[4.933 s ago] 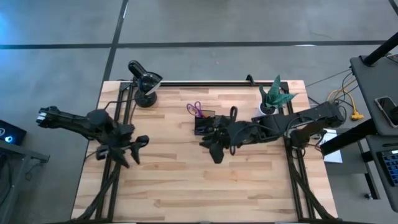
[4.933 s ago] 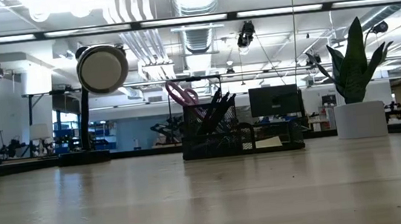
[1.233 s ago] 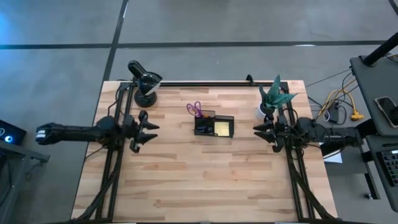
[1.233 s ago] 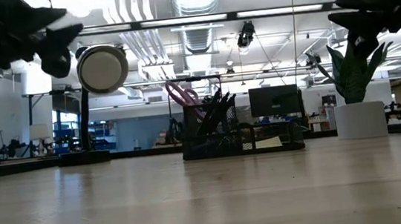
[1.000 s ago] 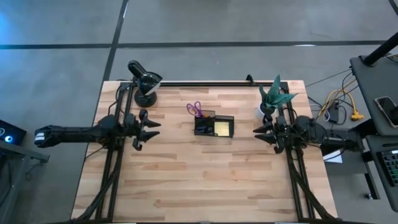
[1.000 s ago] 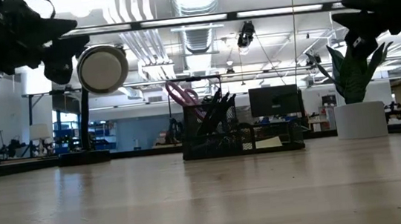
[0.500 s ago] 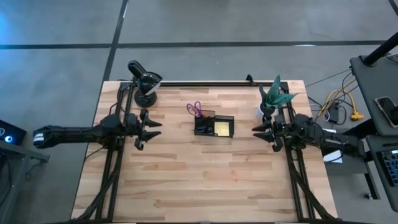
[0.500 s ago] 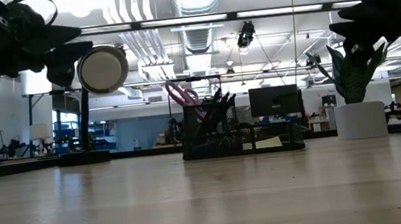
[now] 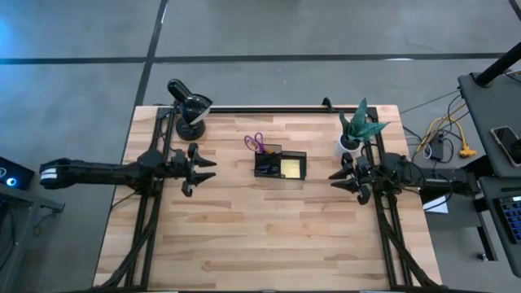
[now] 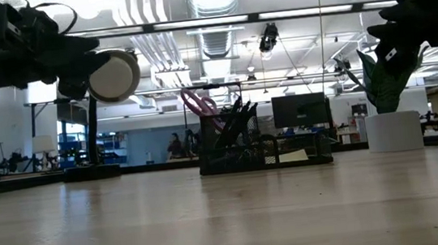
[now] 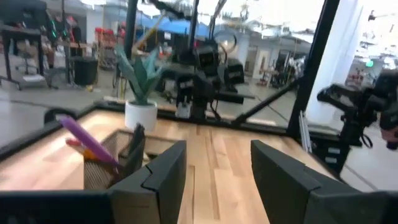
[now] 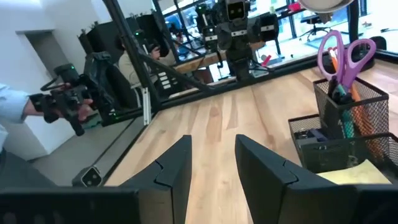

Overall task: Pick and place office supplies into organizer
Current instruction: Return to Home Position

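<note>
Organizer [image 9: 280, 165] sits mid-worktop between the arms, long axis running arm to arm. Right gripper [image 9: 338, 180] is nearer than left gripper [image 9: 203, 169]. Both spread, empty, facing it.

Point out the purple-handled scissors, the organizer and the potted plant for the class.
purple-handled scissors [image 9: 255, 143], high view, on the handles.
organizer [image 10: 235, 157], low view, on its mesh front wall.
potted plant [image 9: 362, 124], high view, on the leaves.

wooden table [image 9: 244, 236] with desk lamp [image 9: 189, 110], apparently mesh organizer [image 9: 281, 164], potted plant [image 9: 358, 126]
</note>
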Controlling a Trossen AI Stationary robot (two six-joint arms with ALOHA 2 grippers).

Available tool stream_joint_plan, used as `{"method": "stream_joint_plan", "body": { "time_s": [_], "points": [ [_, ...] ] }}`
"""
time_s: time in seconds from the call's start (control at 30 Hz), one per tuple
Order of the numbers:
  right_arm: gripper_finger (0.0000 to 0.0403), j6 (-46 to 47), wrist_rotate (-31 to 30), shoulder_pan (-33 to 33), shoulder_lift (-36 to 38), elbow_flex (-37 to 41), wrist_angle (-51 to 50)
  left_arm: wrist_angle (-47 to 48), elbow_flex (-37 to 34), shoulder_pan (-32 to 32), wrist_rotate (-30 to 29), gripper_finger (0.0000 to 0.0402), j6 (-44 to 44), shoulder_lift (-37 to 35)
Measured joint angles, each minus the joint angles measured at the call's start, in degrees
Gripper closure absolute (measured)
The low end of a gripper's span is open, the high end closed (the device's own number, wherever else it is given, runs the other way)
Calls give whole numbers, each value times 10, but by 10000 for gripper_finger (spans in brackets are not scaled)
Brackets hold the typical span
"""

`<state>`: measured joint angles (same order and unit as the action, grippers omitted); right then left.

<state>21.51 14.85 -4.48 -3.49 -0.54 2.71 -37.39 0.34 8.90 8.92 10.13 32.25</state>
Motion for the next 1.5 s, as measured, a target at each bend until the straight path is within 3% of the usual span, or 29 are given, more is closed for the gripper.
{"method": "stream_joint_plan", "body": {
  "time_s": [0.23,0.4,0.5,0.7,1.1,1.4,1.5],
  "points": [
    [287,-12,-28,0,1,0,-4,17,0,1,36,240,-4,-28],
    [287,-19,-70,-1,1,0,-6,128,0,11,37,240,-8,-79],
    [287,-11,-76,-1,1,0,-4,146,0,13,37,240,-1,-117],
    [287,13,-95,0,-5,0,-13,141,0,13,38,240,-1,-168],
    [287,10,-95,0,-4,0,-12,145,0,8,36,240,0,-192],
    [287,10,-95,0,26,0,-13,141,-1,-25,38,240,-1,-308],
    [287,10,-95,8,35,-1,1,106,-1,-39,39,240,0,-303]
  ]
}}
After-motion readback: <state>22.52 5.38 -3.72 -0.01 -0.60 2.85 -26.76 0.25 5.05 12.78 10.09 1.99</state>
